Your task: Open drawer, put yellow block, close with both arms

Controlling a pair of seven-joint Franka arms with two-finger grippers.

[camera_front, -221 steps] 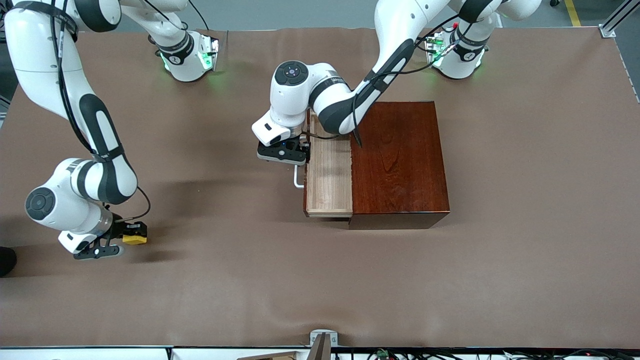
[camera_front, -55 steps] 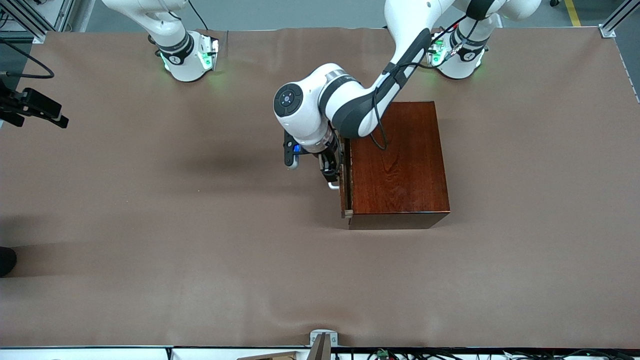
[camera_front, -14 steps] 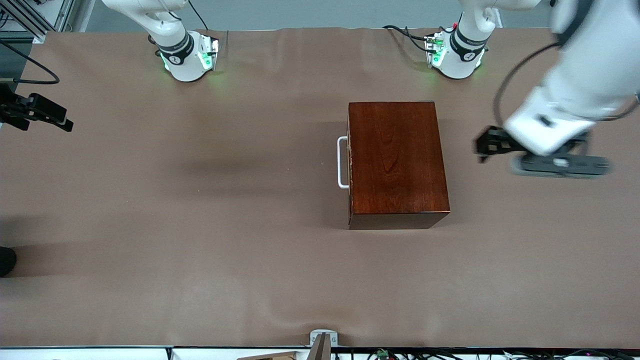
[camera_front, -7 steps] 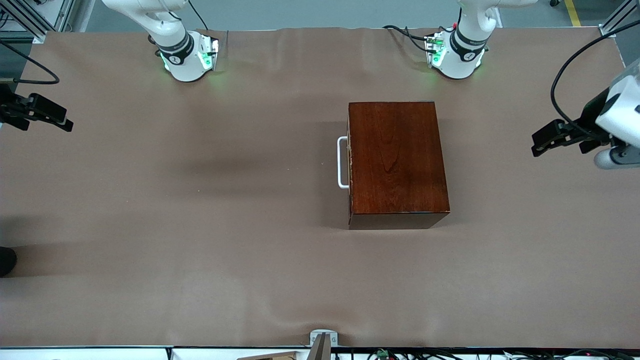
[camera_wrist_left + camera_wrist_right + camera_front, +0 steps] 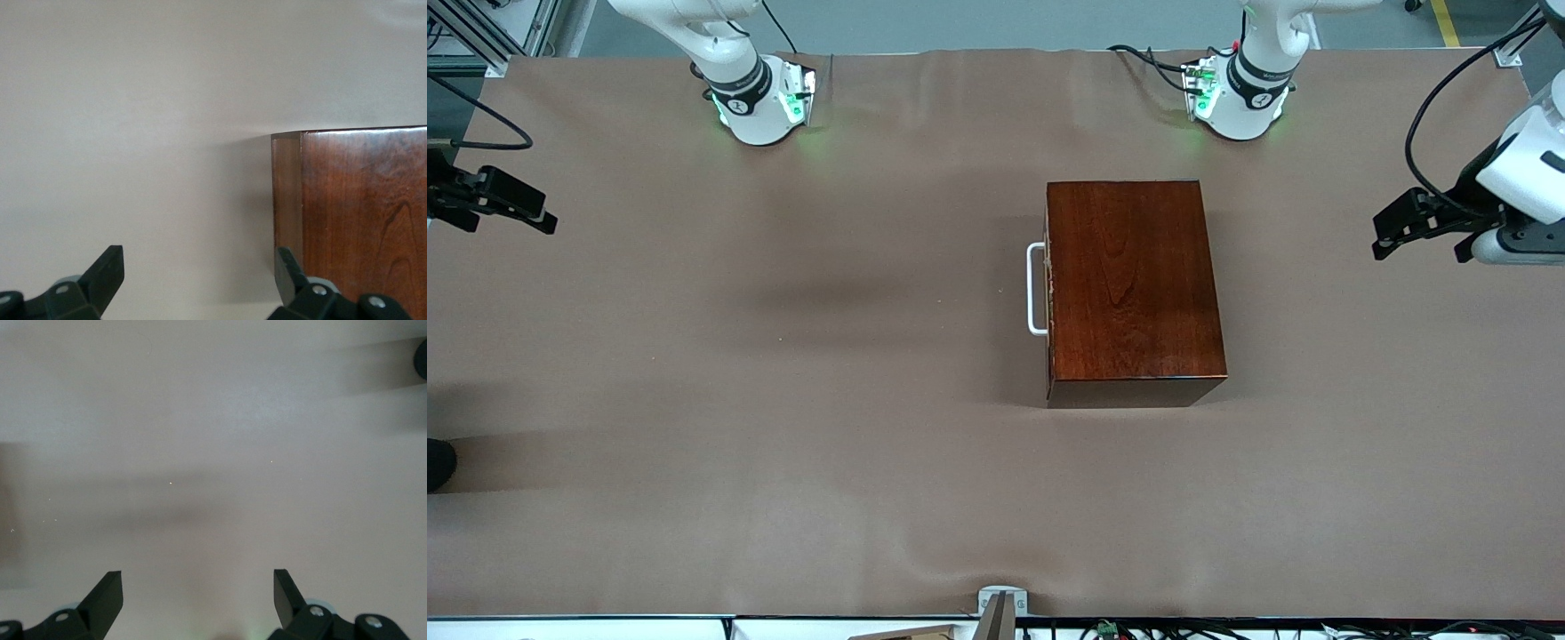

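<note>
The dark reddish-brown wooden box [image 5: 1134,289] stands mid-table with its drawer pushed fully in; only the white U-shaped handle [image 5: 1034,289] sticks out of its front, which faces the right arm's end of the table. A corner of the box shows in the left wrist view [image 5: 353,213]. The yellow block is hidden. My left gripper [image 5: 1409,229] is open and empty, up over the left arm's end of the table, well apart from the box; it shows open in its own view [image 5: 199,280]. My right gripper [image 5: 494,206] is open and empty at the right arm's end of the table, and open in its own view [image 5: 198,597].
The table is covered with a brown cloth [image 5: 783,400]. The two green-lit arm bases [image 5: 760,93] [image 5: 1236,89] stand along the edge farthest from the front camera. A small metal bracket [image 5: 1000,604] sits at the nearest edge.
The drawer went from open to shut. My left gripper left the handle and swung to the left arm's end of the table. My right arm withdrew earlier and has stayed still.
</note>
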